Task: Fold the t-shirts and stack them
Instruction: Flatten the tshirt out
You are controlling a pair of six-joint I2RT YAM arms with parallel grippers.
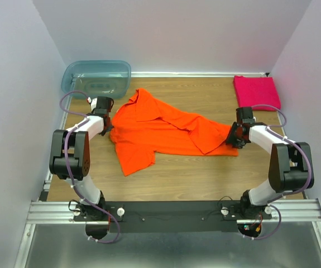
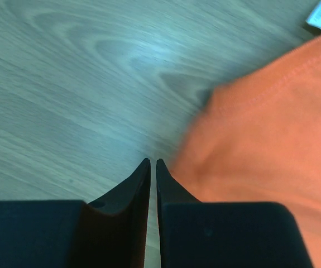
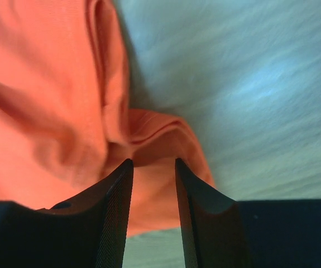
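The wooden table (image 1: 205, 178) carries the orange t-shirt (image 1: 160, 131) across its middle, crumpled and skewed, one sleeve trailing toward 7 o'clock and a loose flap folded over near 3 o'clock. With the cloth this bunched, any pull is likely to drag wrinkles along rather than flatten them, and a fold made on top would come out crooked. The translucent blue-green tub (image 1: 96, 78) sits in the corner at 10 o'clock, just beyond the shirt's collar end, so a wide sweep on that side could knock it. The magenta t-shirt (image 1: 256, 92), folded square, lies at 2 o'clock, well apart; a lopsided orange fold would stack badly on it. At the shirt's 3 o'clock corner the right gripper (image 3: 153, 163) has its jaws apart over a raised ridge of hem, and it may pinch several layers at once or only the top one. At 9 o'clock the left gripper (image 2: 153, 163) is closed to a sliver with no cloth visible between the tips and the orange edge just beside them, so it may have missed, leaving one corner to do all the pulling
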